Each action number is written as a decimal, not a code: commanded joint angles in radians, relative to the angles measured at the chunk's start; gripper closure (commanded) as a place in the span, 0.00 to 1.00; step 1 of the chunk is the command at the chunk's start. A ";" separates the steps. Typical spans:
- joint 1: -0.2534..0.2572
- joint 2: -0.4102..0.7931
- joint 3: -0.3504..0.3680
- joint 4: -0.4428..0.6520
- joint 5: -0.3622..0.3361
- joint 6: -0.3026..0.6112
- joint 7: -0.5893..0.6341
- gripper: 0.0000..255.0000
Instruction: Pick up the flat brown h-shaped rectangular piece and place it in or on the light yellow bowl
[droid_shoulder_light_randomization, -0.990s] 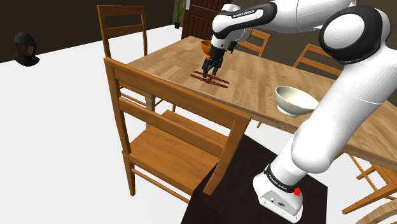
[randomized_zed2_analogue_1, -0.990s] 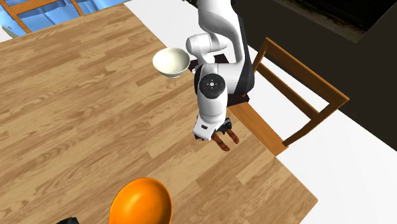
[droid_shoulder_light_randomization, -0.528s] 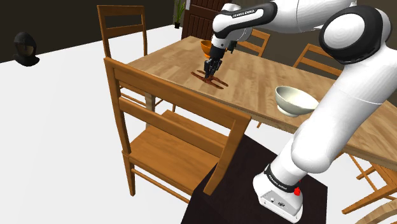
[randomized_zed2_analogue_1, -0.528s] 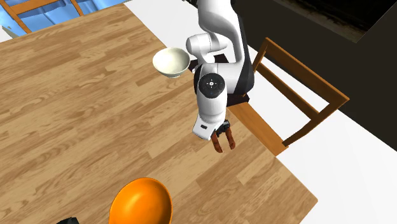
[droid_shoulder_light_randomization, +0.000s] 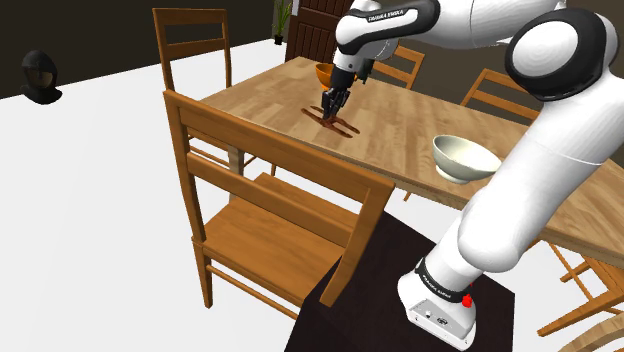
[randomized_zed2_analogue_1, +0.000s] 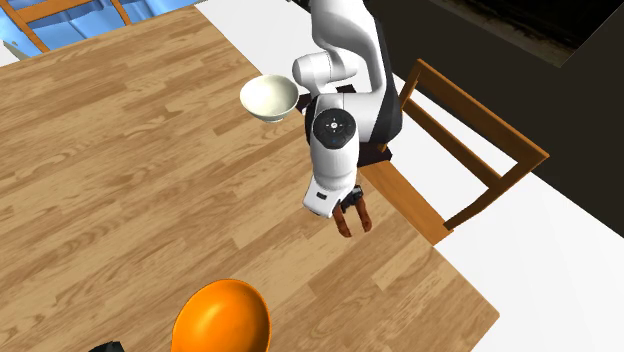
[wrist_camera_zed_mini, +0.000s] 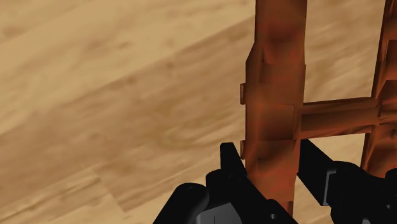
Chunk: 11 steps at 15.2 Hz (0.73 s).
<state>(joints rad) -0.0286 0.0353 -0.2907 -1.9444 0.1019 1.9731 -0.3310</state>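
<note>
The brown H-shaped piece is at the wooden table's near edge, and my gripper comes down on it from above. In the wrist view my gripper is shut on one long bar of the piece, with a black finger pressed against each side. The cross bar and the second long bar stand off to one side of the fingers. In the second exterior view the piece hangs tilted under the hand. The pale yellow bowl stands further along the table, towards the stand.
An orange bowl sits on the table just beyond the gripper. Wooden chairs stand against the table's near edge, with more chairs on the far side. My white arm arches over the pale bowl.
The fingers, open around the piece's bar a second ago, have closed on it. The hand has since risen slightly and the piece has tilted with it.
</note>
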 joint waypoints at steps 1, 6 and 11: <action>0.000 -0.004 0.000 0.023 -0.002 -0.027 0.002 1.00; 0.000 -0.015 -0.001 0.077 -0.008 -0.091 0.010 1.00; 0.000 -0.021 -0.001 0.137 -0.012 -0.157 0.017 1.00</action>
<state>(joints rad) -0.0284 0.0132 -0.2909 -1.8253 0.0905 1.8336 -0.3147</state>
